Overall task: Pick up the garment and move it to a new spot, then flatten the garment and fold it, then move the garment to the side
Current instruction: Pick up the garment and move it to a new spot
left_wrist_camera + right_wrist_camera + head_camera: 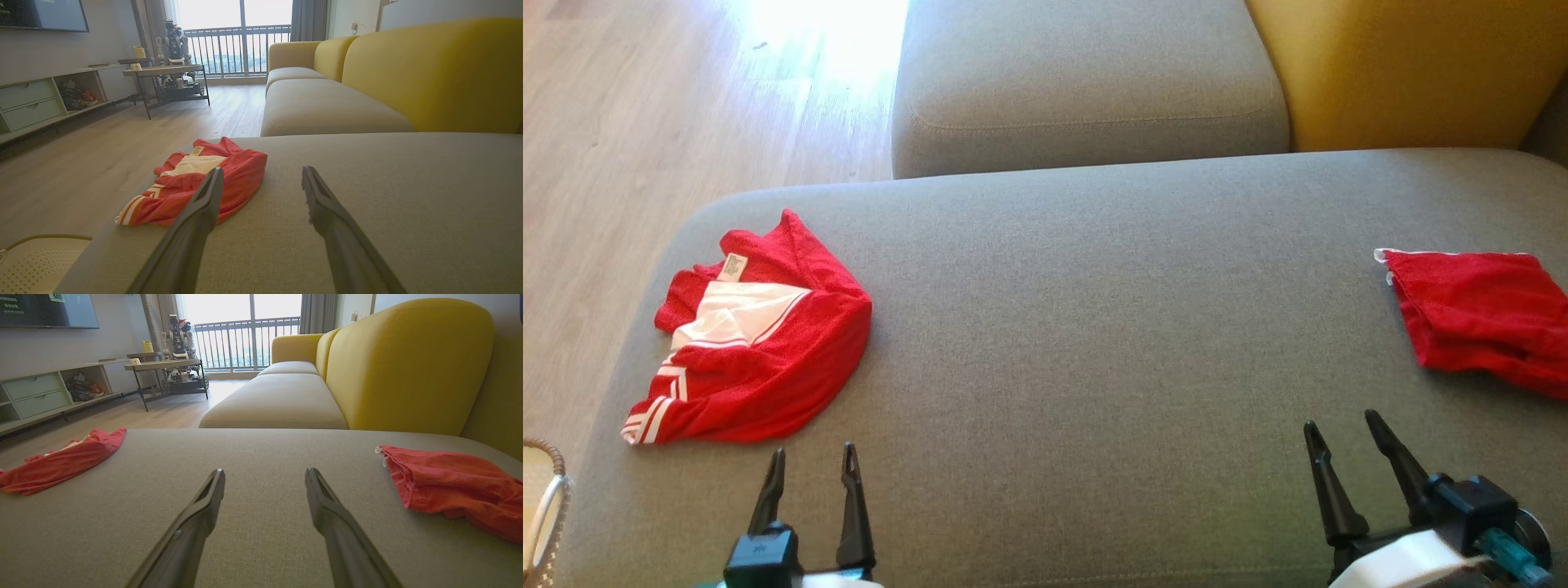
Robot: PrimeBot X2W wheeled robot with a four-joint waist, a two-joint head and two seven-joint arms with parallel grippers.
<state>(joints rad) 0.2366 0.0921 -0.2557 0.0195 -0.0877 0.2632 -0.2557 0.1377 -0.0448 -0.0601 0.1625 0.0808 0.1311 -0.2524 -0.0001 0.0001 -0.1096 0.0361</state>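
On the grey cushion's (1094, 327) left side lies the crumpled red garment (756, 343); just beside it the left gripper (814, 449) gapes wide, holding nothing. Farther right, the right gripper (1340, 420) is equally wide and empty, near a folded red cloth (1478, 318).

Grey sofa seat (1094, 343) in the foreground, second grey cushion (1086, 73) behind it, yellow backrest (1405, 73) on the right. Light wood floor (645, 122) to the left, strong sun glare on it. Far end: tall window (233, 24) with balcony railing (237, 49), grey curtain (308, 18) beside it. Left wall: TV (45, 14), low cabinet (28, 102) with drawers, thin-legged table (163, 71) nearby. Pale perforated basket (36, 261) at the seat corner.
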